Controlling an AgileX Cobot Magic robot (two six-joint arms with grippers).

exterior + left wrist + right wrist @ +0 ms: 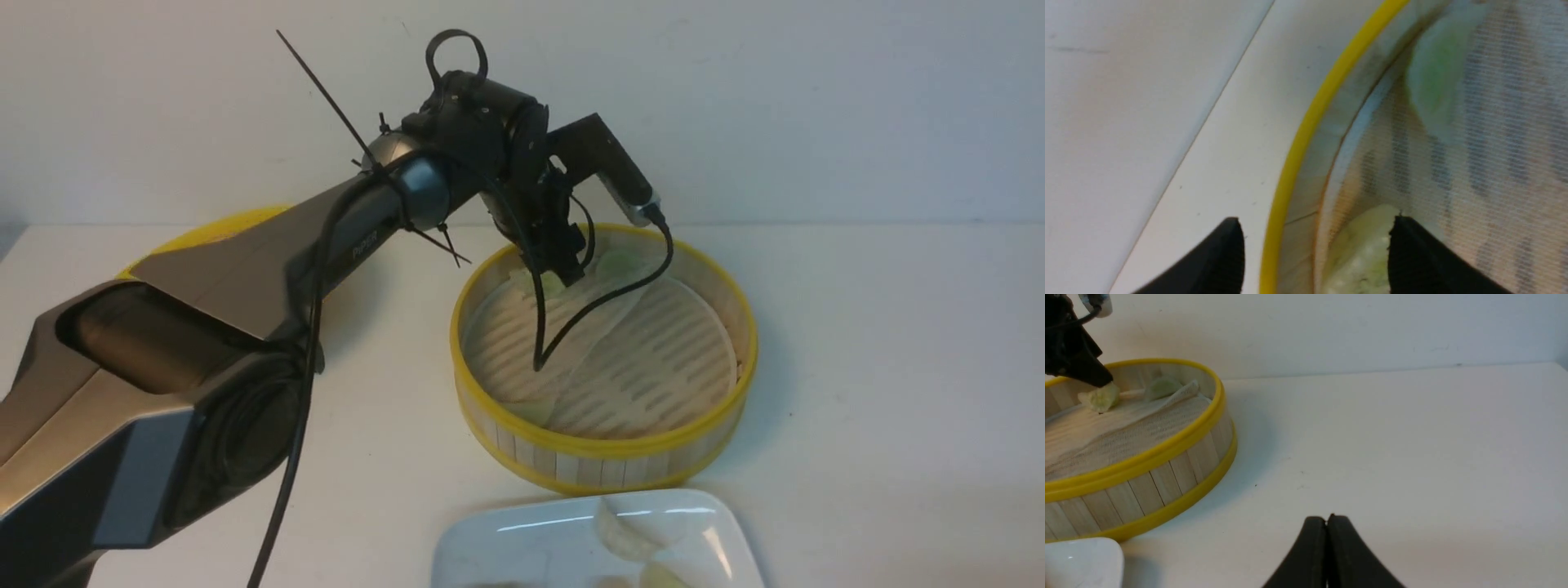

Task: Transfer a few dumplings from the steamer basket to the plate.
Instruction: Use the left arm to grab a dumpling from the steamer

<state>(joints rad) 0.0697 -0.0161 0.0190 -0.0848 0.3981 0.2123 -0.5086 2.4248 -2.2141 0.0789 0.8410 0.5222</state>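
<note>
While left tool [1316,222] gapes astride rim of the steamer basket [1306,122], right tool [1327,519] sits pressed together.

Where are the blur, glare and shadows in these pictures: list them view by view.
Front view: white glare streaks on the plate; soft shadow on the table right of the steamer basket. Left wrist view: everything soft, the dumpling nearest the lens and the basket wall out of focus. Right wrist view: sharpest; the basket's shadow falls on the table beside it.

Pale lettering [365,243] on left arm [237,269] forearm link, faint, reads roughly "PiPER".
</note>
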